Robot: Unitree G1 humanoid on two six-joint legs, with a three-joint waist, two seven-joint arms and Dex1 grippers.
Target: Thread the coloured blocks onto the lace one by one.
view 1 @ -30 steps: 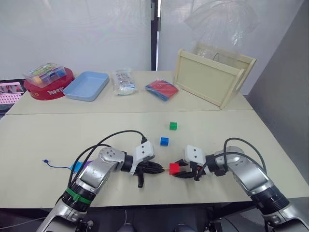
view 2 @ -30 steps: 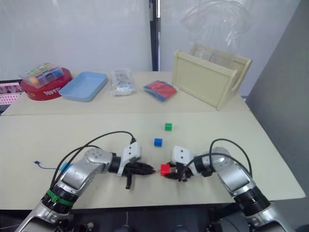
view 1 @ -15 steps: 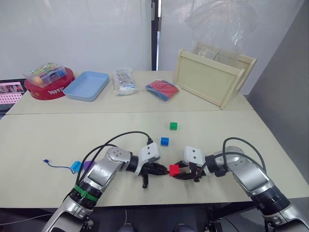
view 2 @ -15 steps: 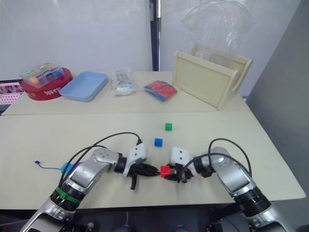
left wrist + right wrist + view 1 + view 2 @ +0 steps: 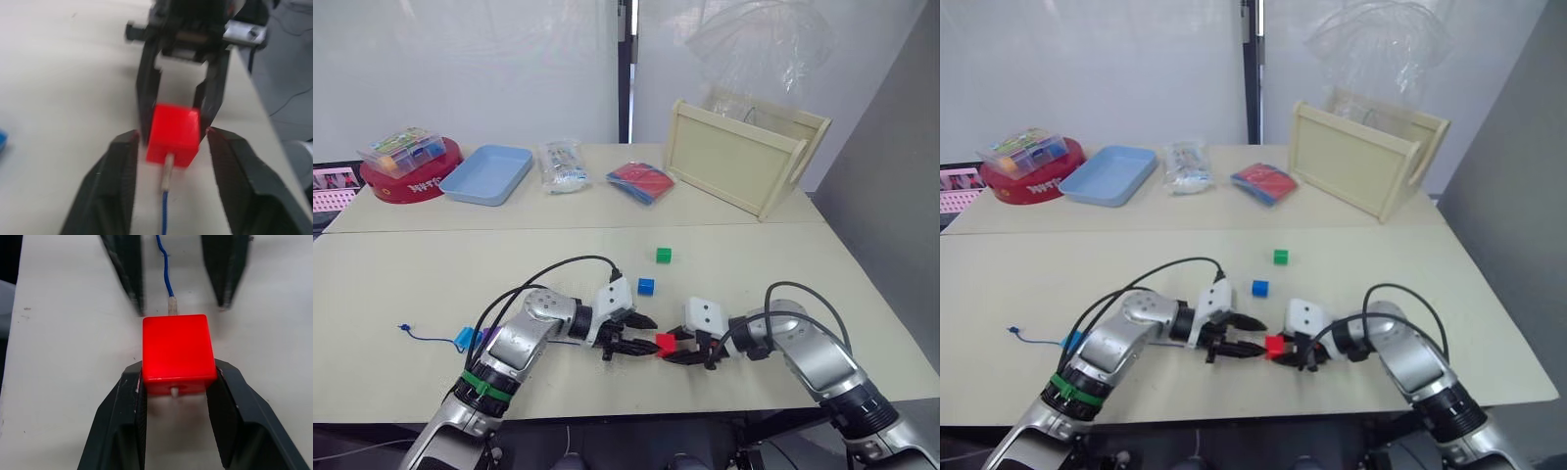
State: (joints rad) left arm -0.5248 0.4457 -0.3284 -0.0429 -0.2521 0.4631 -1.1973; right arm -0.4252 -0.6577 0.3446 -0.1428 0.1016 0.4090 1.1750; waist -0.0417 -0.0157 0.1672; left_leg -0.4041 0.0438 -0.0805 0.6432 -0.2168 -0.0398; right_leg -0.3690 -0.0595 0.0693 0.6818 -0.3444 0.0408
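Note:
My right gripper (image 5: 674, 345) is shut on a red block (image 5: 178, 350) low over the table's front. The dark-blue lace (image 5: 164, 215) enters the block with its pale tip (image 5: 171, 306), and a bit of the tip pokes out on the far face. Facing it, my left gripper (image 5: 644, 334) is open, its fingers (image 5: 113, 186) standing either side of the lace without touching it. A blue block (image 5: 646, 286) and a green block (image 5: 664, 256) lie behind. A cyan block (image 5: 465, 339) and a purple one (image 5: 489, 336) sit on the lace near its knotted end (image 5: 404, 327).
Along the back of the table (image 5: 391, 274) stand a red tin with a clear box of pieces (image 5: 411, 166), a light-blue tray (image 5: 489, 174), a clear bag (image 5: 565, 164), a red-and-blue packet (image 5: 641, 182) and a wooden crate (image 5: 744, 157).
My left gripper moved right toward the red block, then opened and let go of the lace, whose tip stays in the block. The right gripper has kept still.

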